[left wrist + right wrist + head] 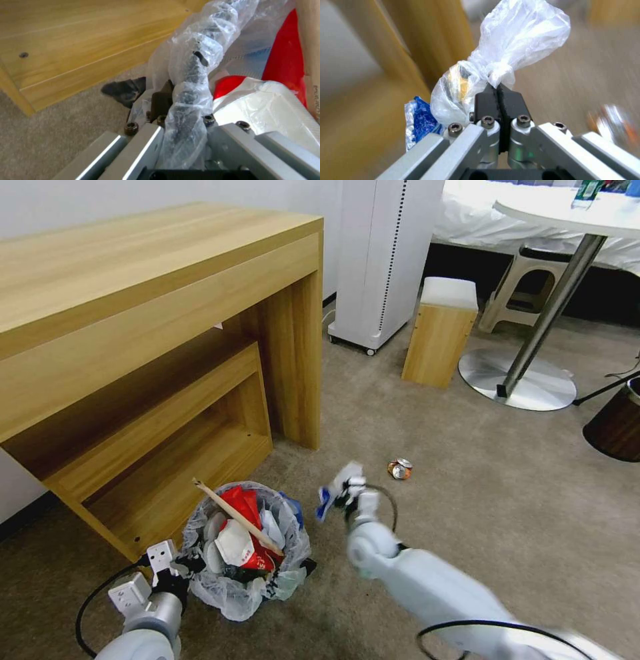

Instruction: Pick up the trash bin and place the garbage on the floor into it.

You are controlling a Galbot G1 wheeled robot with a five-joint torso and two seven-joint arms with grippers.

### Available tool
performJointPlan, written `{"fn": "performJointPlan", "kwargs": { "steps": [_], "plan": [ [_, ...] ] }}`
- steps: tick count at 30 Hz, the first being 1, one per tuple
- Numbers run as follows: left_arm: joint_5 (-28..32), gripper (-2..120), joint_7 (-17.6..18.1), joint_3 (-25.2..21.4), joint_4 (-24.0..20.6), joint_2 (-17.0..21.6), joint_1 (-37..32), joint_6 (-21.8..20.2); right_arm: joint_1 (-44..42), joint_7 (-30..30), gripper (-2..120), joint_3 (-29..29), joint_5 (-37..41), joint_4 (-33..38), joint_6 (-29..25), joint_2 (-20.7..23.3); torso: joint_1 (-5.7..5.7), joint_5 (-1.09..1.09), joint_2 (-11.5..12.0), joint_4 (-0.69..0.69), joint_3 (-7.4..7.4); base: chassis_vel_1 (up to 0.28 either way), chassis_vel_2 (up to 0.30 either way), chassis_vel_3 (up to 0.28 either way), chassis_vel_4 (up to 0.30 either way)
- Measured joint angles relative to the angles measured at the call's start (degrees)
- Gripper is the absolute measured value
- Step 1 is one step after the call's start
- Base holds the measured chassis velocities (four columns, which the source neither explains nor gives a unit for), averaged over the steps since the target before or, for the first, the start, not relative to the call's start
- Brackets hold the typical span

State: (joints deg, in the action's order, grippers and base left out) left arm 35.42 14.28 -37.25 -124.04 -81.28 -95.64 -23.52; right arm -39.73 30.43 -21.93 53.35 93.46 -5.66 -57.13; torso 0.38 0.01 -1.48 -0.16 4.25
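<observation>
The trash bin, lined with a crinkly whitish bag, stands on the beige floor in front of the desk. It holds red wrappers, white tissues and a wooden stick. My left gripper is shut on the bin's near-left rim, one finger inside and one outside. To the right of the bin and above the carpet, my right gripper is shut on a crumpled clear plastic wrapper with a blue-white piece hanging beside it. A crushed can lies on the carpet just beyond that gripper.
A wooden desk with a low shelf stands close behind the bin. A white appliance, a wooden stool, a round table's metal base and a dark brown bin stand farther off. Open carpet lies to the right.
</observation>
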Motion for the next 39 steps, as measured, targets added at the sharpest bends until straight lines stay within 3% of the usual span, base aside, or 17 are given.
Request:
{"fn": "performJointPlan", "kwargs": {
  "steps": [2,10,11,14,17,18,19,21,22,25,29,39],
  "plan": [
    [0.03,0,0.03,-0.02,0.09,-0.01,0.19,0.01,-0.66,-4.71,0,1.47,-0.70,6.31,-3.22,3.45,0.00,0.01,0.00,0.00,0.00,0.000,0.000,0.000,0.000],
    [0.14,0,0.18,0.06,0.25,-0.08,0.33,-0.09,-0.47,-10.21,0,2.00,-0.97,12.12,-6.43,6.65,0.00,0.00,0.00,0.03,0.00,0.000,0.000,0.000,0.000],
    [0.22,0,0.27,0.20,0.27,-0.18,0.45,-0.22,0.69,-14.27,0,1.22,-0.79,15.80,-8.08,8.77,0.00,0.01,-0.01,0.03,0.00,0.000,0.000,0.000,0.000],
    [0.27,0,0.32,0.43,0.16,-0.25,0.57,-0.44,3.50,-16.90,0,-1.83,0.10,20.31,-8.47,11.12,0.00,-0.01,0.00,0.02,0.00,0.000,0.000,0.000,0.000],
    [0.30,0,0.42,0.45,-0.58,-0.35,0.57,-0.69,8.81,-17.76,0,-10.58,1.40,24.40,-7.13,12.15,0.00,0.01,0.00,0.03,0.00,0.000,0.000,0.000,0.000],
    [0.30,0,0.44,0.48,-0.85,-0.47,0.54,-0.77,11.69,-17.17,0,-14.73,1.85,24.91,-6.15,11.46,0.00,-0.02,-0.01,0.03,0.00,0.000,0.000,0.000,0.000],
    [0.30,0,0.44,0.48,-0.85,-0.47,0.54,-0.77,11.69,-17.17,0,-14.73,1.85,24.91,-6.15,11.46,0.00,-0.02,-0.01,0.03,0.00,0.000,0.000,0.000,0.000],
    [0.15,0,0.46,0.59,-1.47,-0.93,0.48,-0.84,17.65,-15.63,0,-23.72,2.61,23.56,-4.23,8.92,0.00,0.00,0.00,0.04,0.00,0.000,0.000,0.000,0.000],
    [0.15,0,0.46,0.59,-1.47,-0.93,0.48,-0.84,17.65,-15.63,0,-23.72,2.61,23.56,-4.23,8.92,0.00,0.00,0.00,0.04,0.00,0.000,0.000,0.000,0.000],
    [0.03,0,0.46,0.57,-2.23,-1.19,0.12,-0.87,22.94,-13.87,0,-32.10,2.90,19.94,-3.13,6.12,0.00,-0.01,0.00,0.04,0.01,0.000,0.000,0.000,0.000],
    [-0.04,0,0.45,0.05,-3.36,-1.22,-0.71,-0.79,25.91,-11.84,0,-38.04,3.19,15.88,-2.22,2.61,0.00,-0.01,0.00,0.04,0.00,0.000,0.000,0.000,0.000],
    [-0.16,0,0.38,-0.27,-4.17,-1.43,-1.18,-0.61,26.34,-8.26,0,-42.60,2.81,13.15,0.38,-1.76,0.00,-0.01,0.00,0.03,0.00,0.000,0.000,0.000,0.000]
  ]
}}
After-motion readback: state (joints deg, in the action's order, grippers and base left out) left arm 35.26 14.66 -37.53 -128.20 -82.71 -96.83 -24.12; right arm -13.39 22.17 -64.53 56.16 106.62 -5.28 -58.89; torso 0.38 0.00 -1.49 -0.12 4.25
